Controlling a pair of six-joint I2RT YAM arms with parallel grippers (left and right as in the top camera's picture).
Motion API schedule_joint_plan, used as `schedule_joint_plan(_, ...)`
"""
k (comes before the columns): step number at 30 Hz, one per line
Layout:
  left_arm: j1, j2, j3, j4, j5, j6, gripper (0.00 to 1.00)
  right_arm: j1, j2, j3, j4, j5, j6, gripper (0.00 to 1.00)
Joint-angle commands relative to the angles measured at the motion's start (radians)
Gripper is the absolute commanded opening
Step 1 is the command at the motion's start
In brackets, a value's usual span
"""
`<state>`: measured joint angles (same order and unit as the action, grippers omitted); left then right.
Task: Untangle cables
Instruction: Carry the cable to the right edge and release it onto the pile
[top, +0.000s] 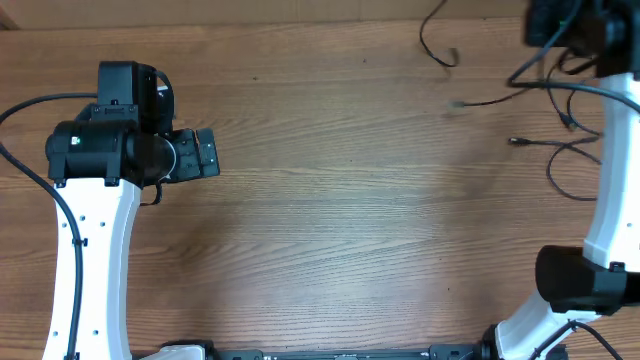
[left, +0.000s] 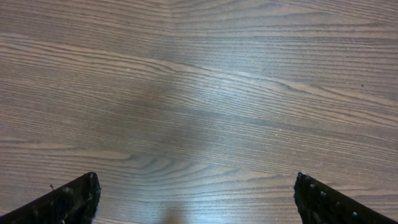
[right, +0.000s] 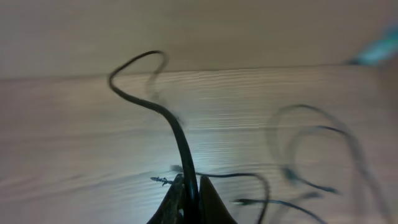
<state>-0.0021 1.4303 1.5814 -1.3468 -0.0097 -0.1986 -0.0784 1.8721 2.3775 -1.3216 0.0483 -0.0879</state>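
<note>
1. Hard to read: in the overhead view the right gripper is a dark mass cut off by the upper right corner, and its fingers cannot be made out there. The right wrist view is smeared. The cords on its right side show as faint doubled arcs, and their ends are too soft to identify.
2. The left wrist view shows only two dark fingertips, in the lower corners. The rest of that gripper is out of frame.
3. Right gripper: fingers pressed together at bottom centre of the wrist view, pinching one black cord. The cord rises from between them, curves up and left, and ends in a hook near the upper left of centre.
4. Left gripper: fingers spread wide, with bare wood between them. It holds nothing.
5. The cables lie in the upper right of the overhead view in loose loops. One curl sits near the top edge. Two thin ends point left at mid-height, and a larger loop lies below them beside the white right arm. Which strand crosses which cannot be told.
6. The cables are just below and left of the right gripper. They are well apart from the left gripper, which sits at the left of the frame.
7. Surface: the table is brown wood-grain laminate. No room is visible beyond it.
</note>
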Motion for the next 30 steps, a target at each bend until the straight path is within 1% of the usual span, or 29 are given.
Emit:
schedule_joint_plan(1,0.003,-0.017,0.019,0.0,0.01,0.019,1.0,-0.1,-0.011,0.027,0.013,0.246,0.111,0.04)
schedule_joint_plan(4,0.003,-0.017,0.019,0.0,0.01,0.019,1.0,-0.188,-0.011,0.027,0.019,0.284,0.211,0.04)
schedule_joint_plan(5,0.003,-0.017,0.019,0.0,0.01,0.019,1.0,-0.24,-0.011,0.027,0.019,0.284,0.269,0.04)
schedule_joint_plan(8,0.003,-0.017,0.019,0.0,0.01,0.019,1.0,-0.333,-0.011,0.027,0.015,0.283,0.403,0.04)
schedule_joint_plan(9,0.003,-0.017,0.019,0.0,0.01,0.019,1.0,-0.347,-0.011,0.027,0.013,0.283,0.424,0.04)
schedule_joint_plan(10,0.003,-0.017,0.019,0.0,0.01,0.019,1.0,-0.386,-0.011,0.027,0.006,0.278,0.482,0.04)
schedule_joint_plan(14,0.003,-0.017,0.019,0.0,0.01,0.019,1.0,-0.463,-0.011,0.026,0.006,0.253,0.513,0.04)
schedule_joint_plan(16,0.003,-0.017,0.019,0.0,0.01,0.019,1.0,-0.489,-0.011,0.025,0.007,0.25,0.534,0.13)
schedule_joint_plan(17,0.003,-0.017,0.019,0.0,0.01,0.019,0.99,-0.5,-0.011,0.024,0.007,0.249,0.534,0.18)
schedule_joint_plan(18,0.003,-0.017,0.019,0.0,0.01,0.019,0.99,-0.51,-0.011,0.024,0.007,0.249,0.534,0.2)
schedule_joint_plan(20,0.003,-0.017,0.019,0.0,0.01,0.019,1.0,-0.524,-0.011,0.024,0.006,0.246,0.533,0.2)
schedule_joint_plan(21,0.003,-0.017,0.019,0.0,0.01,0.019,0.99,-0.526,-0.011,0.024,0.003,0.246,0.533,0.23)
schedule_joint_plan(22,0.003,-0.017,0.019,0.0,0.01,0.019,0.99,-0.526,-0.011,0.022,0.002,0.246,0.533,0.33)
schedule_joint_plan(23,0.003,-0.017,0.019,0.0,0.01,0.019,1.0,-0.526,-0.011,0.019,0.003,0.246,0.533,0.38)
schedule_joint_plan(24,0.003,-0.017,0.019,0.0,0.01,0.019,1.0,-0.526,-0.011,0.017,0.0,0.246,0.533,0.47)
schedule_joint_plan(25,0.003,-0.017,0.019,0.0,0.01,0.019,1.0,-0.526,-0.01,0.017,-0.003,0.246,0.533,0.52)
schedule_joint_plan(26,0.003,-0.017,0.019,0.0,0.01,0.019,1.0,-0.526,-0.009,0.017,-0.012,0.24,0.533,0.6)
schedule_joint_plan(29,0.003,-0.017,0.019,0.0,0.01,0.019,1.0,-0.526,-0.008,0.017,-0.028,0.205,0.533,0.75)
schedule_joint_plan(30,0.003,-0.017,0.019,0.0,0.01,0.019,1.0,-0.526,-0.008,0.017,-0.028,0.198,0.533,0.77)
